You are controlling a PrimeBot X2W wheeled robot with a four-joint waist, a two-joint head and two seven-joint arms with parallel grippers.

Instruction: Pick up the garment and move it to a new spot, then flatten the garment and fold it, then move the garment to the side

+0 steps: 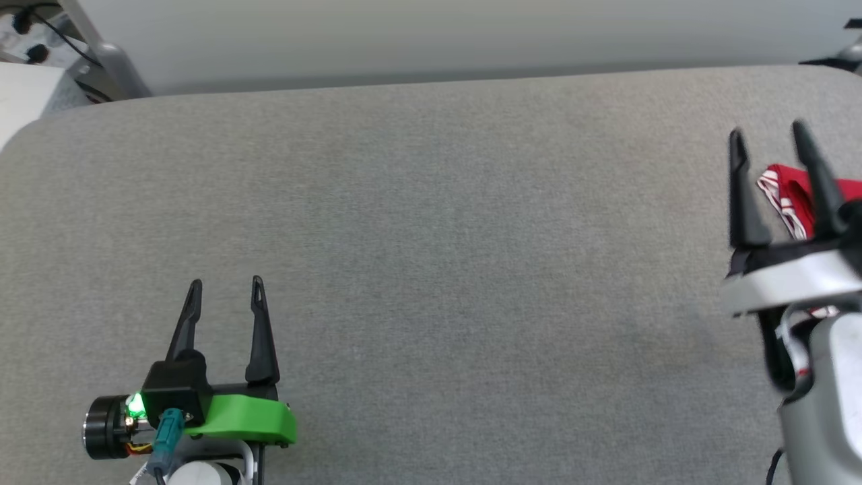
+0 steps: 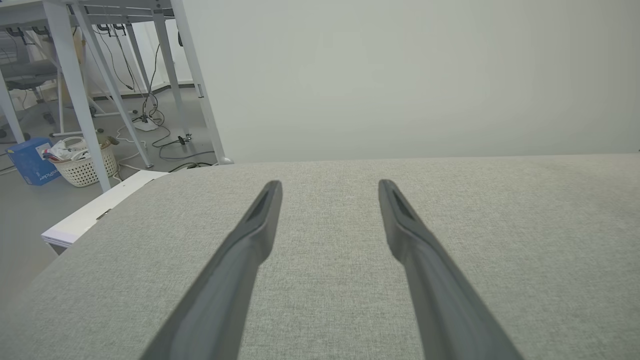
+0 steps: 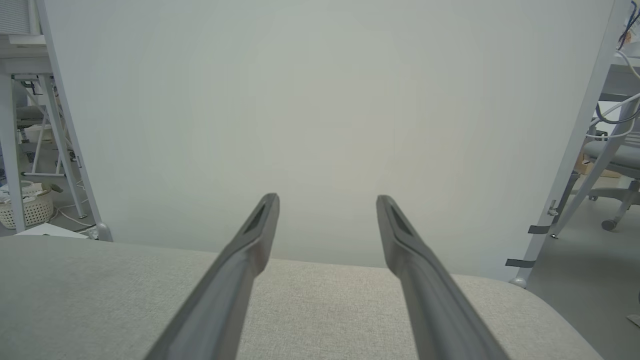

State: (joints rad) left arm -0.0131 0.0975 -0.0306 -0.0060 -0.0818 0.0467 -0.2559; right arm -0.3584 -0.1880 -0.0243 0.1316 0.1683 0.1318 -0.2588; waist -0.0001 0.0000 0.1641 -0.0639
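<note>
The garment (image 1: 794,192), red with red-and-white striped trim, lies at the far right edge of the grey table (image 1: 431,236), mostly hidden behind my right arm. My right gripper (image 1: 769,133) hovers over its left part, open, nothing between its fingers. In the right wrist view the right gripper (image 3: 327,200) points toward the table's far edge and a white wall. My left gripper (image 1: 225,286) rests open at the lower left, far from the garment. In the left wrist view, bare fabric lies between the spread fingers of the left gripper (image 2: 330,186).
The padded grey table has rounded corners; its right edge (image 3: 550,310) drops to the floor. White desk legs (image 2: 75,90), cables, a white basket (image 2: 82,162) and a blue box (image 2: 30,160) stand beyond the left corner. An office chair (image 3: 615,170) is at the right.
</note>
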